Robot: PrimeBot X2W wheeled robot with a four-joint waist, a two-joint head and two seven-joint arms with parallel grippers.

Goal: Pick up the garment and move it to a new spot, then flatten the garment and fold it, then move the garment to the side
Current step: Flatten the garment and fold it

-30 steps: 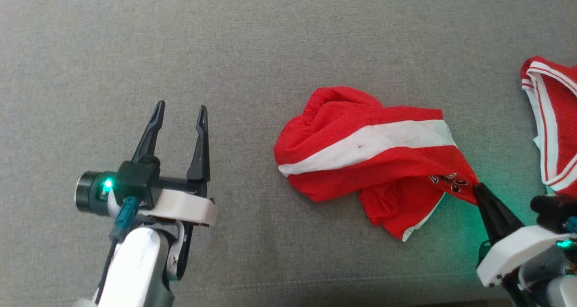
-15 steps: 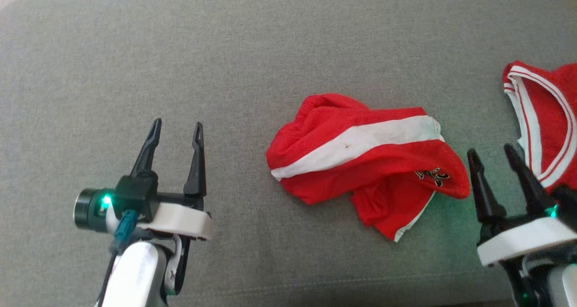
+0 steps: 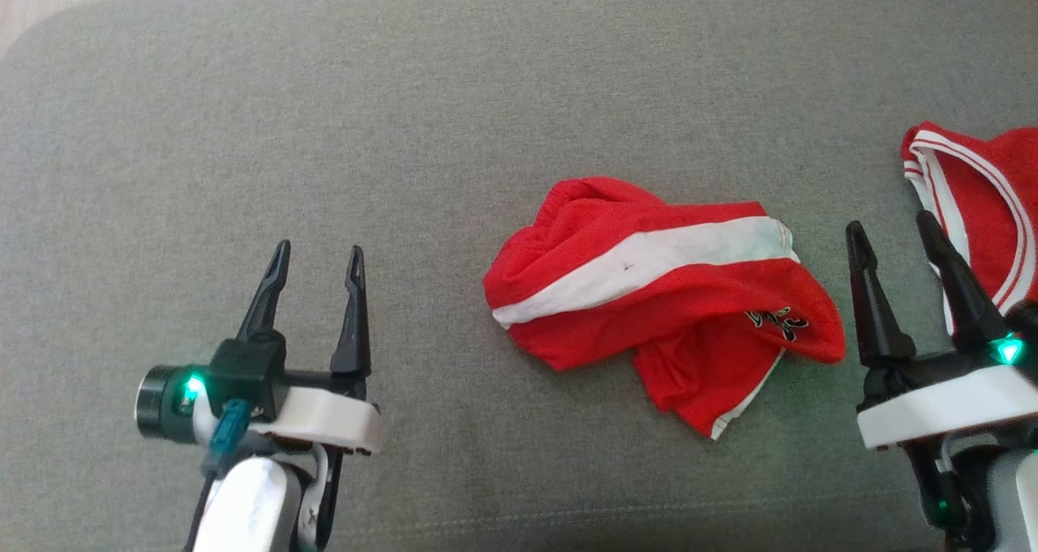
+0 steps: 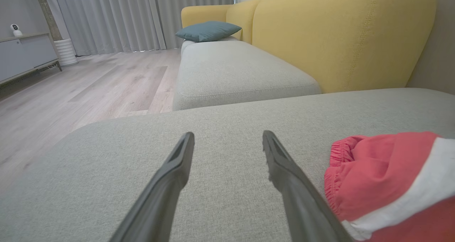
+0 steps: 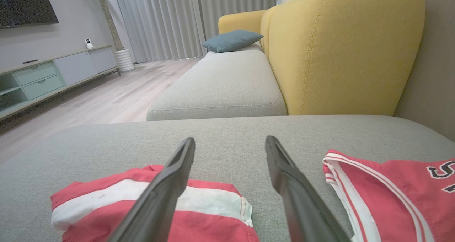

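The shorts (image 3: 657,301) lie crumpled on the sofa (image 3: 405,130), free of my left tool (image 3: 318,250), well to their left, and my right tool (image 3: 889,222), just to their right, both with jaws apart, so I judge flattening, folding and moving aside are not yet done.

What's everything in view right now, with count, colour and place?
shorts: one, red with white band, crumpled mid-cushion
jersey: one, red with white trim, cushion's right edge
seat cushions: two, grey; the near one bears both garments
sofa back: one, yellow, behind the cushions
pillow: one, teal, far cushion
curtains: one run, grey, far wall
floor: one, pale wood, beside the sofa
left pincer: one, dark, open, left of shorts, apart
right pincer: one, dark, open, between shorts and jersey, empty
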